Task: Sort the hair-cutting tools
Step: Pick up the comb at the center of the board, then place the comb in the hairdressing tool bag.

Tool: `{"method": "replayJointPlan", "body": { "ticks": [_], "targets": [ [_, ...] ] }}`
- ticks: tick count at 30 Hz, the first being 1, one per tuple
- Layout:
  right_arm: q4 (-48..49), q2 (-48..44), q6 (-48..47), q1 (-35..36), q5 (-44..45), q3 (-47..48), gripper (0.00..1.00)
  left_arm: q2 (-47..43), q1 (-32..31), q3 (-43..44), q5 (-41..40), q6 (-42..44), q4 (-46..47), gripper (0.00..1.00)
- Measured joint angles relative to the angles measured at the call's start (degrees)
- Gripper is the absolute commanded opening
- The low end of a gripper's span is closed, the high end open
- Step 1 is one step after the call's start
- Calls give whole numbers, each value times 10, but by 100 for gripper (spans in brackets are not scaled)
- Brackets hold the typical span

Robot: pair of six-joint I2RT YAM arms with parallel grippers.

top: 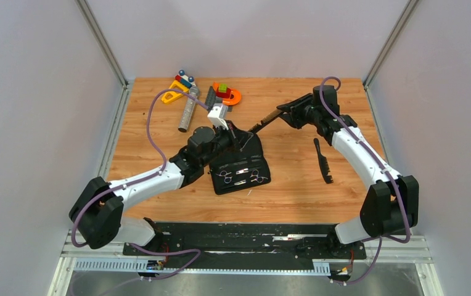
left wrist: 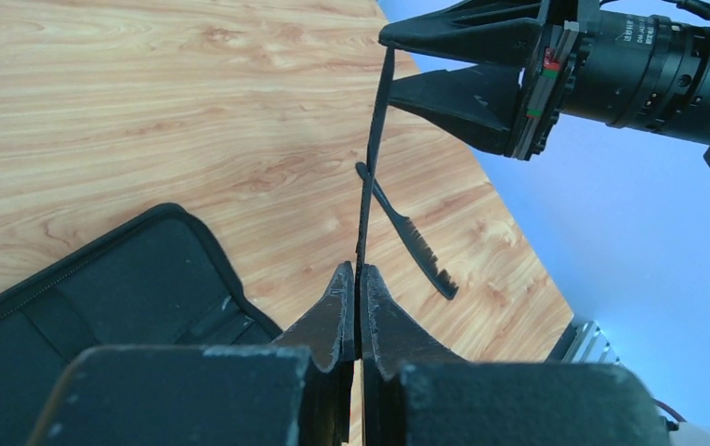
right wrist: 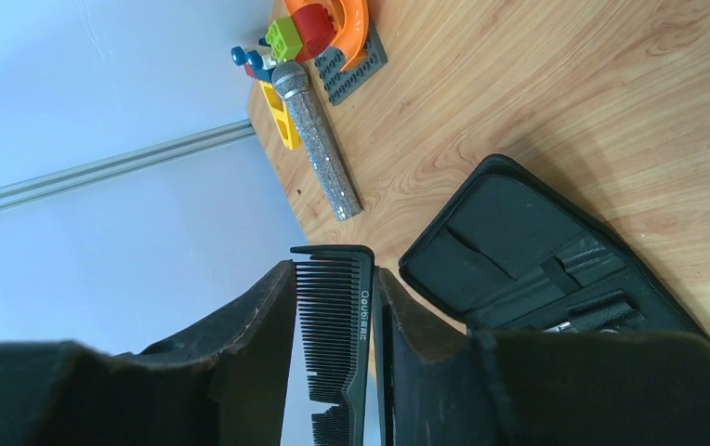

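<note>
The long thin black comb (top: 267, 120) hangs in the air between both grippers, above the table behind the case. My left gripper (top: 245, 134) is shut on its thin end, which shows edge-on in the left wrist view (left wrist: 374, 139). My right gripper (top: 280, 113) is shut across its toothed end (right wrist: 342, 325), one finger on the teeth and one on the spine. The shorter black comb-like tool (top: 323, 160) lies on the wood at the right, also in the left wrist view (left wrist: 407, 232). Two small silver scissors (top: 225, 174) sit strapped in the open black case (top: 248, 151).
A grey cylinder (top: 188, 110) and colourful toy blocks (top: 224, 94) lie at the back left of the wooden table; both show in the right wrist view, cylinder (right wrist: 323, 158), blocks (right wrist: 319, 28). The open case (right wrist: 519, 251) lies mid-table. Metal frame posts and walls border the table.
</note>
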Motion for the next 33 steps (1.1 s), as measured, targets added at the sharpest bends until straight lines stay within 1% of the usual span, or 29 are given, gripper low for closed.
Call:
{"method": "replayJointPlan", "body": {
  "ticks": [2, 6, 9, 12, 16, 21, 25, 30, 33],
  "targets": [
    [7, 0, -2, 0, -6, -6, 43, -6, -2, 0, -3, 4, -7, 0],
    [15, 3, -22, 0, -28, -7, 65, -26, 2, -2, -12, 14, -31, 0],
    [17, 13, -51, 0, -47, -7, 71, -47, 17, -5, -10, 15, -50, 0],
    [18, 30, -97, 0, -68, -7, 71, -70, 48, -11, 8, 15, -73, 0],
    [17, 52, -178, 0, -93, -7, 66, -108, 106, -22, 54, 13, -133, 0],
    [8, 72, -290, 0, -107, -7, 63, -182, 196, -55, 129, 14, -221, 0],
    [2, 94, -368, 0, -108, -7, 61, -225, 270, -69, 206, 14, -287, 0],
    [-4, 147, -453, 2, -107, 6, 55, -228, 339, -72, 298, 19, -361, 0],
    [-4, 188, -493, 6, -106, 25, 53, -221, 365, -72, 339, 24, -401, 0]
  ]
}}
